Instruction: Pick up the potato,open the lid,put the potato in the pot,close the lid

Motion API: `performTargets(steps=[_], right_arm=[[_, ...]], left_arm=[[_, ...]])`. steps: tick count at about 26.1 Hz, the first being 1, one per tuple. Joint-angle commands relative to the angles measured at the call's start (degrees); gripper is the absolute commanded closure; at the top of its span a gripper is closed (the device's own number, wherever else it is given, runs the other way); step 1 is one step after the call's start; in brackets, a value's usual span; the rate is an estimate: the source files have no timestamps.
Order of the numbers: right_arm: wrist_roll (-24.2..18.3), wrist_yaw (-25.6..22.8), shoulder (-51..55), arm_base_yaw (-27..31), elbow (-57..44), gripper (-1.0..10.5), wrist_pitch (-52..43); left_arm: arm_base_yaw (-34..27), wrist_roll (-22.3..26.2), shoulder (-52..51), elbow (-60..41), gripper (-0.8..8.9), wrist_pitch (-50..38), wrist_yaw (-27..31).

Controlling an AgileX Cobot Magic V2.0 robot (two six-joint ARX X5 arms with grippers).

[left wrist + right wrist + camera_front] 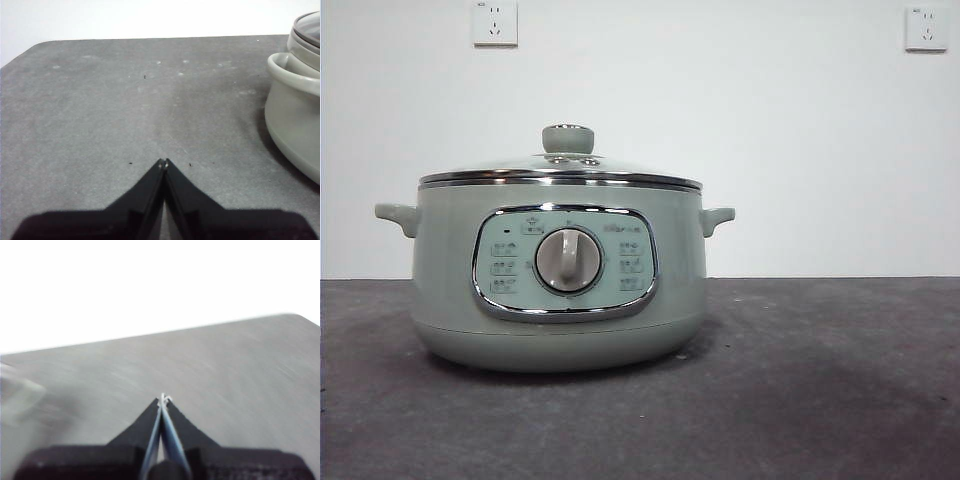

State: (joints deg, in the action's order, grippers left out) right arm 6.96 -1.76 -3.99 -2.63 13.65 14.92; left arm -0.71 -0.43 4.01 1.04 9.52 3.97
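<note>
The sage-green pot stands on the dark table, left of centre in the front view, its dial facing the camera. The glass lid with its green knob sits shut on it. The potato is out of view. My left gripper is shut and empty above bare table, with the pot and the lid's edge off to its side. My right gripper is shut and empty over bare table; its view is blurred. Neither arm shows in the front view.
The dark grey table spreads around the pot. A white wall with two sockets stands behind. A pale blurred shape shows at the edge of the right wrist view.
</note>
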Motion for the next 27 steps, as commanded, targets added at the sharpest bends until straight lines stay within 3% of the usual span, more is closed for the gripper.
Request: performTargets(steps=[1, 5, 10, 27], right_arm=[[-2.25, 2.10, 3.65, 3.15, -6.29, 9.5, -1.53], [-5.81, 5.27, 3.50, 5.40, -10.64, 9.5, -2.86], [-8.63, 4.92, 3.54, 5.29, -12.83, 9.5, -4.50], [-8.50, 3.89, 3.50, 5.25, -12.83, 9.5, -4.52]], left_arm=[[-0.22, 0.70, 0.02, -0.59, 8.16, -0.24, 0.09], [-0.22, 0.70, 0.13, -0.59, 8.16, -0.24, 0.11], [-0.22, 0.70, 0.26, -0.59, 8.16, -0.26, 0.11], [-0.22, 0.70, 0.44, -0.59, 8.16, -0.26, 0.11]])
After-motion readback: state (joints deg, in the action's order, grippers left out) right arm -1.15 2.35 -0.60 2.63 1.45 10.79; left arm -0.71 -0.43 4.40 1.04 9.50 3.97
